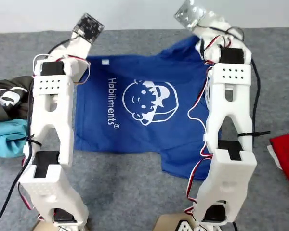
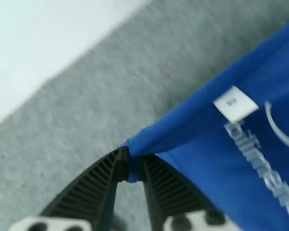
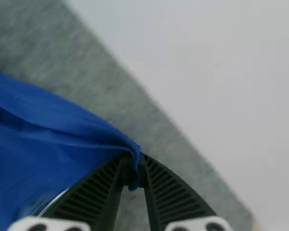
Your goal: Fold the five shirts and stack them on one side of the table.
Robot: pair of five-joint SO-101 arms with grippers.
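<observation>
**Matt cloth, ribbed plastic**

The blue shirt (image 1: 135,137) is smooth, matt knit cloth with a flat white print. The table (image 1: 125,192) has a rough grey felt-like cover. The left arm (image 1: 43,139) and right arm (image 1: 226,130) are smooth white plastic. The left gripper (image 2: 131,162) and right gripper (image 3: 133,166) are black, ribbed, matt plastic.

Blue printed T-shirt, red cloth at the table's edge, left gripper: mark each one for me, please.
blue printed T-shirt (image 1: 135,137), high view, plain fabric beside the face print.
red cloth (image 1: 286,154), high view, middle of its visible part.
left gripper (image 2: 131,163), left wrist view, midway between fingertips pinching the shirt's edge.
</observation>
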